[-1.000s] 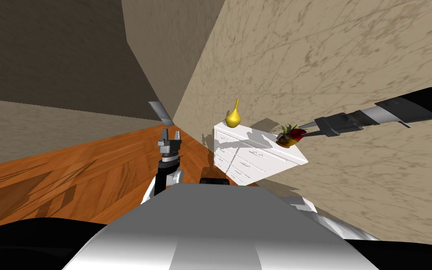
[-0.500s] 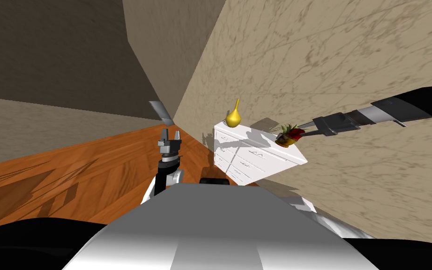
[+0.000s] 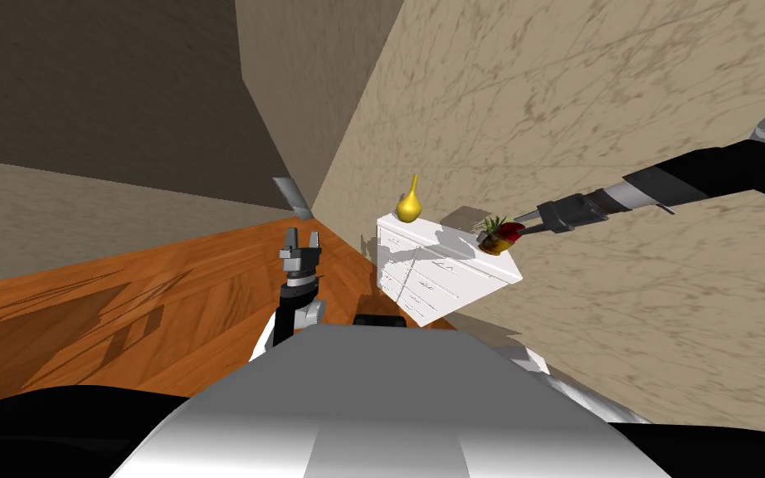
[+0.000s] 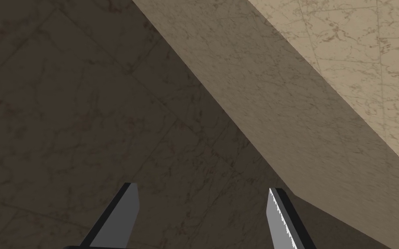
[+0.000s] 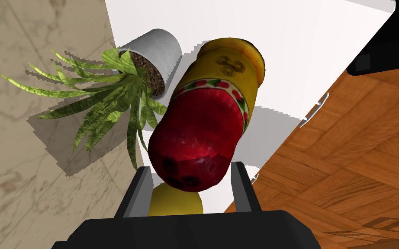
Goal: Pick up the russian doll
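One russian doll [image 5: 203, 125], red over most of its body with a yellow end and a band of red and green pattern between the two colours, lies tilted between the two fingers of the right pincer [image 5: 190, 169]. The two blades press the sides of its red end, so that pincer is clenched on the doll. In the head view the right arm reaches out along the beige wall, and its pincer [image 3: 521, 223] meets the doll [image 3: 501, 241] above the near corner of a single white chest of drawers [image 3: 431, 274]. Whether the doll rests on that top or hangs just clear of it cannot be told. Just beside the doll is one potted plant [image 5: 157, 52], a white pot of dark soil with long green leaves that spill towards the wall; some leaves reach behind the doll's red side. At the far end of the same top stands one yellow vase [image 3: 408, 206] with a thin neck, well apart from the doll and the plant. The chest's front shows several drawers with small handles and it stands on a wooden parquet floor [image 3: 165, 290]. The left pincer [image 3: 302, 241] is raised upright above the floor, well apart from the chest, and its two fingers [image 4: 127, 207] stand wide apart, released and gripping nothing.
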Motion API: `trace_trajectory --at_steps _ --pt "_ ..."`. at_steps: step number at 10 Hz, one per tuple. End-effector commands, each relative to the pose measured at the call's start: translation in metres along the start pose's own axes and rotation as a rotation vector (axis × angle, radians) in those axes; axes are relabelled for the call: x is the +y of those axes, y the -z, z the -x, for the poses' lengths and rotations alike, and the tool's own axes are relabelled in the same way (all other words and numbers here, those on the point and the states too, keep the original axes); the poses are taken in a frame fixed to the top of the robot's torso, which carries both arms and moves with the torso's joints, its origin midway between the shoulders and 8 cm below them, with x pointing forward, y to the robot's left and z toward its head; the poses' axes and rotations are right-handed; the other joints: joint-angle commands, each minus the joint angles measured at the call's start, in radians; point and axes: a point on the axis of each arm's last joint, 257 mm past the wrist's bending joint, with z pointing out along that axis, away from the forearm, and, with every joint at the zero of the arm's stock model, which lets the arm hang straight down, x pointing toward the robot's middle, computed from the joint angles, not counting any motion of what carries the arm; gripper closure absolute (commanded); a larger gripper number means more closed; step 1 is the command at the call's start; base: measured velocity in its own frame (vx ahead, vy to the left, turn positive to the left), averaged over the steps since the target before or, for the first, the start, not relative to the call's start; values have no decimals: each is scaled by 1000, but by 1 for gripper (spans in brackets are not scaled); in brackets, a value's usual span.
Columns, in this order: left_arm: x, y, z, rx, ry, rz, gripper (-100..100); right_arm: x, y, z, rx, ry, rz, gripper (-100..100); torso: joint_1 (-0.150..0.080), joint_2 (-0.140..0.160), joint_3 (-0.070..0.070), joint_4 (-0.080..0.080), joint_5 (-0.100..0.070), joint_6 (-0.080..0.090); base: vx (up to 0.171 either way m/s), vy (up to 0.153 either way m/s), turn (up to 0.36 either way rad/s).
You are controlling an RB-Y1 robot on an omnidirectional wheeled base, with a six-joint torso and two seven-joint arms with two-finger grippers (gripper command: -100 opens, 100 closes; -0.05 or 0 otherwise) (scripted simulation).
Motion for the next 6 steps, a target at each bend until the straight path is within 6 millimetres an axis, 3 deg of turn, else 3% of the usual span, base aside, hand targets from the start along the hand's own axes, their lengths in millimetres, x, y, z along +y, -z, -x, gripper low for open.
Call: trace_trajectory --at_steps 1,4,6 --pt "0 0 0 0 0 0 0 -7 -7 19 8 -7 -9 100 0 0 0 0 0 0 -125 -139 114" --pt "0 0 0 0 0 0 0 -9 -12 32 13 -35 -14 100 1 -1 0 0 0 0 -78 -86 62" --pt "0 0 0 0 0 0 0 -12 -23 58 20 -37 -21 100 1 0 0 0 0 0 -108 -116 95"
